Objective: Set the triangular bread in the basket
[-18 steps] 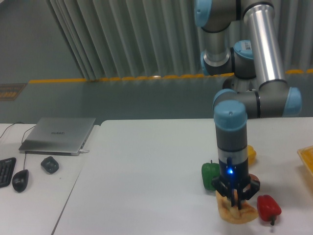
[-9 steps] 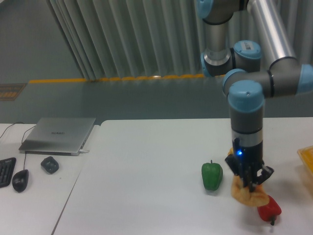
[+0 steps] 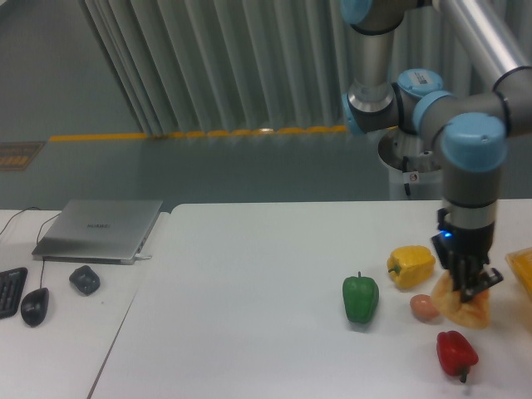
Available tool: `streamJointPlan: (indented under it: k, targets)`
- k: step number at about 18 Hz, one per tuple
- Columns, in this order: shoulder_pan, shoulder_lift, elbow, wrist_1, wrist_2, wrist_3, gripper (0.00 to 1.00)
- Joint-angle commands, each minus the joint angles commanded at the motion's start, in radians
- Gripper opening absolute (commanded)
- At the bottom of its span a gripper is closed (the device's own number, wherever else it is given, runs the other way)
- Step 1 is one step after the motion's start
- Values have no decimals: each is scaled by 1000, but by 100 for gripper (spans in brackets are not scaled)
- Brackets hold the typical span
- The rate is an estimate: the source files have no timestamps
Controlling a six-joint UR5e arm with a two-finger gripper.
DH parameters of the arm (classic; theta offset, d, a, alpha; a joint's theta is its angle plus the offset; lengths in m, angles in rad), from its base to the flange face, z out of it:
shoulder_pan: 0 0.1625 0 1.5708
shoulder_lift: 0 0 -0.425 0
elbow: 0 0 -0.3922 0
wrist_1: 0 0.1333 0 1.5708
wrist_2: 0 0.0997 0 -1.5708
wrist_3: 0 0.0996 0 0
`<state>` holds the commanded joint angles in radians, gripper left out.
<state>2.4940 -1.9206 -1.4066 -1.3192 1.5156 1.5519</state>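
Since a second ago the claw [image 3: 467, 289], clenched on the bread [image 3: 465, 306], has lifted it higher and swung it right past the egg [image 3: 424, 307] (apparently airborne), nearing the basket [image 3: 522, 268], so the drop seems close.

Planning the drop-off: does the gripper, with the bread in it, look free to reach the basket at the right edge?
Probably yes. The gripper holds the triangular bread above the table, and nothing stands between it and the basket; the peppers lie left and below.
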Motion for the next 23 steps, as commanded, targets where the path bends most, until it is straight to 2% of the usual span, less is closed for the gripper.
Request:
streamJointPlan:
  k: [5, 8, 10, 12, 14, 15, 17, 18, 23]
  targets:
    - [109, 5, -5, -3, 3, 184, 22]
    - [147, -15, -3, 3, 26, 321, 22]
    - [161, -32, -5, 37, 47, 342, 25]
    - [177, -41, -5, 48, 48, 370, 38]
    - [181, -52, -5, 63, 48, 393, 42]
    - [184, -54, -5, 67, 48, 395, 50]
    - [196, -57, -6, 67, 45, 393, 78]
    - [197, -60, -6, 67, 45, 392, 100]
    - [192, -51, -8, 75, 43, 346, 100]
